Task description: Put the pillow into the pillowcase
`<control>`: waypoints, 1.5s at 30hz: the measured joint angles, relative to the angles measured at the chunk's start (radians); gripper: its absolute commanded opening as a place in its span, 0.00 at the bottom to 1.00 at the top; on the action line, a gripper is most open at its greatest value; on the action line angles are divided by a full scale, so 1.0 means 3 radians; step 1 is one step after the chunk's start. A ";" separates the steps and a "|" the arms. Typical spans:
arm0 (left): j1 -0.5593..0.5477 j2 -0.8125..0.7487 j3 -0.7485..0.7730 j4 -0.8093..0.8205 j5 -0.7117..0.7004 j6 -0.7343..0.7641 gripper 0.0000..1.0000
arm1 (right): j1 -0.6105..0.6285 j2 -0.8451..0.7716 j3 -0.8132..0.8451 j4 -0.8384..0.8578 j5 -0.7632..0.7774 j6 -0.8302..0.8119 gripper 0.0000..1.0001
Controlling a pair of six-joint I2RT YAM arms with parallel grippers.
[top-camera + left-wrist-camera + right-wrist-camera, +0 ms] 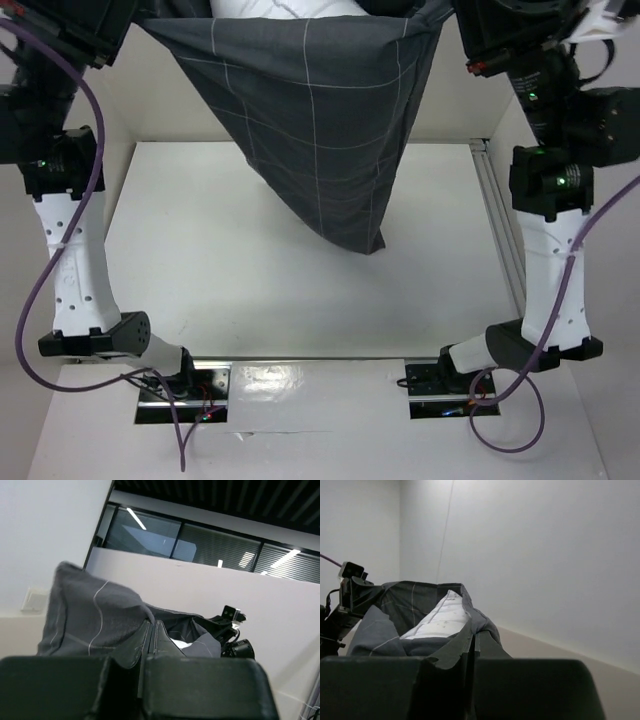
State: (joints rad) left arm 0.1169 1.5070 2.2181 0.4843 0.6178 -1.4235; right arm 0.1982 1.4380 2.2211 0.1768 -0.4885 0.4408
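Pillowcase (310,120) cloth hangs between my two raised arms like a dark grey sling. Its upper edge runs across the top of the overhead view and one lower corner dangles over the white table (250,290). I cannot tell from here whether that corner touches the surface. The pillow (285,8) shows as a white strip at the very top of that view, sitting inside the open mouth of the case. From the right wrist I see it better: the pillow (442,617) lies in the opening with checked cloth around it on both sides. The right gripper (472,637) has its fingers pressed together on the near hem of the pillowcase (415,600). On the left wrist camera the left gripper (151,625) is likewise pinched tight on a fold of the pillowcase (95,615), with only a small patch of the white pillow (182,642) visible beyond it.
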 measured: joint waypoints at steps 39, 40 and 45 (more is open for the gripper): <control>0.0343 0.1273 0.0304 -0.0633 0.0554 -0.0142 0.88 | -0.0088 -0.0084 -0.2530 -0.0436 0.1021 0.0263 0.00; 0.0300 0.1289 0.0271 -0.0665 0.0598 -0.0130 0.91 | -0.0253 -0.0266 -0.2822 -0.0456 0.1090 0.0323 0.00; 0.0201 0.1324 0.0198 -0.0698 0.0773 -0.0039 0.94 | -0.0778 -0.1153 -0.3882 -0.0778 0.1348 0.0498 0.00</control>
State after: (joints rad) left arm 0.1772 1.9041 2.2776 0.2749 0.8497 -1.4353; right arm -0.0353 1.0920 1.0565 -0.0566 -0.0841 0.5903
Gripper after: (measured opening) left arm 0.945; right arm 0.010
